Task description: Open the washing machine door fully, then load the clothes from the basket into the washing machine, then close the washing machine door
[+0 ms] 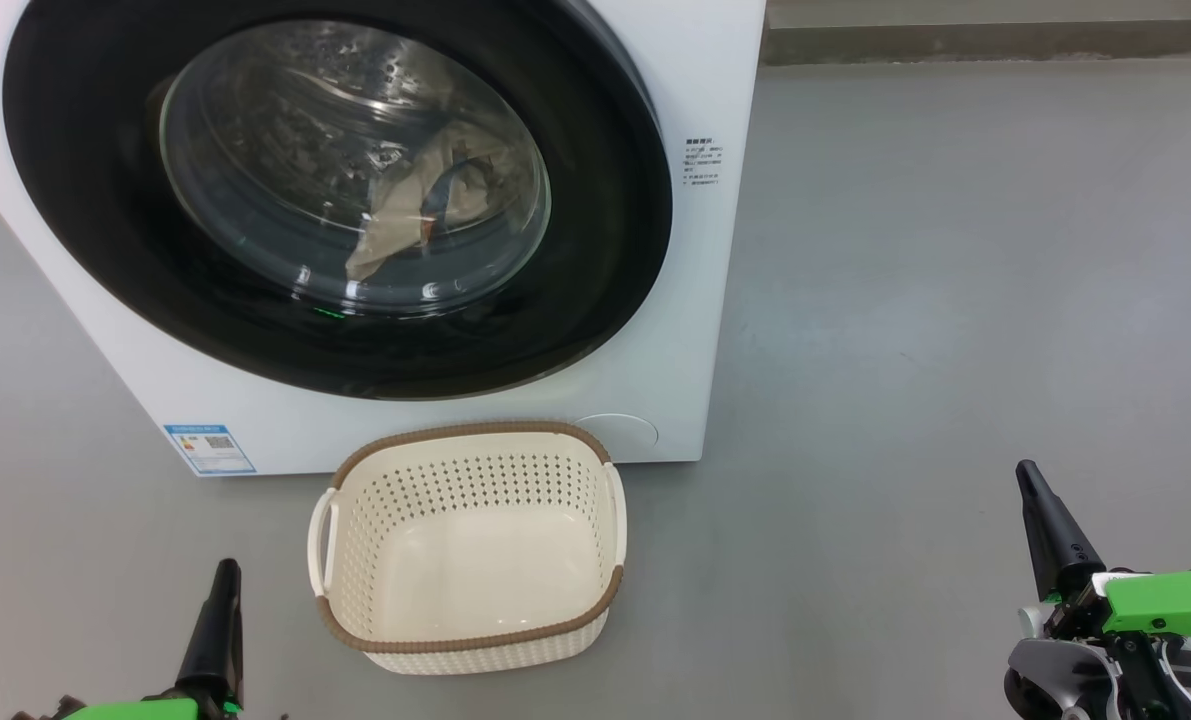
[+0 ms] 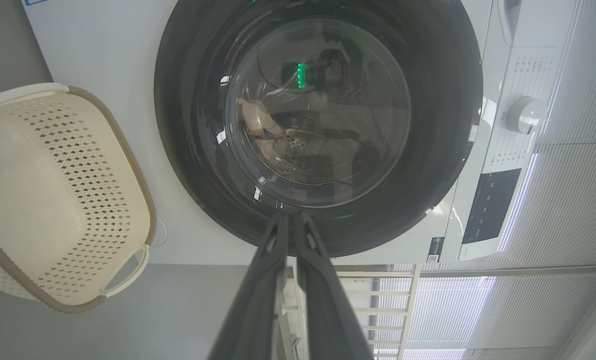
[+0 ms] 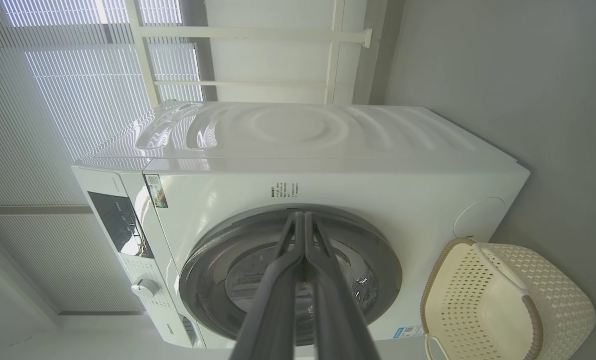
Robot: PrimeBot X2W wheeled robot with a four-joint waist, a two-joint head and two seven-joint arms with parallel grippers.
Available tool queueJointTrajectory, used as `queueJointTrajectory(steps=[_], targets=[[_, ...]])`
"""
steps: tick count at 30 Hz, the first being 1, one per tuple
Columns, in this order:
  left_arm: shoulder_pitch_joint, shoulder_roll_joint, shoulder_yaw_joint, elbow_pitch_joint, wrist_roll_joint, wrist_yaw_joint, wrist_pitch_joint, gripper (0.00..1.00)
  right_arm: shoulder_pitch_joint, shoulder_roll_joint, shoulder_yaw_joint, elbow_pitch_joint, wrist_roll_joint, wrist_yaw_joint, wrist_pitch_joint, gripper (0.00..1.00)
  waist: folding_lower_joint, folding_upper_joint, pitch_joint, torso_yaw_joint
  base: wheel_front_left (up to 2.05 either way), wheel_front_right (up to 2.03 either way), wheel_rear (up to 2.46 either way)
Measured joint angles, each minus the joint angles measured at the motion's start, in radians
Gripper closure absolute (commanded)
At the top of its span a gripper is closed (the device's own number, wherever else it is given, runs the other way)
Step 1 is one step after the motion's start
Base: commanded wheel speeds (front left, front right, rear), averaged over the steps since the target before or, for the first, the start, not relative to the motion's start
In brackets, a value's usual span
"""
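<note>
While the washing machine door (image 1: 340, 190) lies flush against the white front of the washing machine (image 1: 715, 100), we record the clothes (image 1: 410, 215) behind its glass bowl. They show as a crumpled cream piece with a dark fold, resting in the steel drum towards the right of the window. We cannot tell from these views how many garments are there. The basket (image 1: 470, 432) stands upright on the grey floor (image 1: 905, 300) just in front of the machine, below the door, and its cream bottom shows bare. In the head view the left gripper (image 1: 225, 580) sits at the lower left, near the basket's left handle but apart from it. The right gripper (image 1: 1040, 500) sits at the lower right, well apart from the basket and off to the side of the machine. Neither touches the door, the machine or the basket. In the left wrist view the fingers (image 2: 267, 280) run side by side to tips that nearly meet, with a thin slit between them and nothing in it, so we note this gripper as clenched on nothing. Those tips line up over the black ring of the door, with the basket off to that view's left. In the right wrist view the fingers (image 3: 277, 290) also close to a joined tip with nothing held, so we note it as clenched too. They line up over the door's edge, with the basket at that view's lower right. A small blue label (image 1: 210, 448) marks the machine's lower front corner, left of the basket.
</note>
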Motion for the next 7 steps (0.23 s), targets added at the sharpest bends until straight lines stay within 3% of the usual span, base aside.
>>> queueJointTrajectory(steps=[7], targets=[[0.000,0.000,0.000,0.000,0.000,0.000,0.000,1.00,0.000,0.000,0.000,0.000,0.000,0.000,0.000,1.00,0.0000,0.0000,0.000,0.000,0.00,0.00,0.00]])
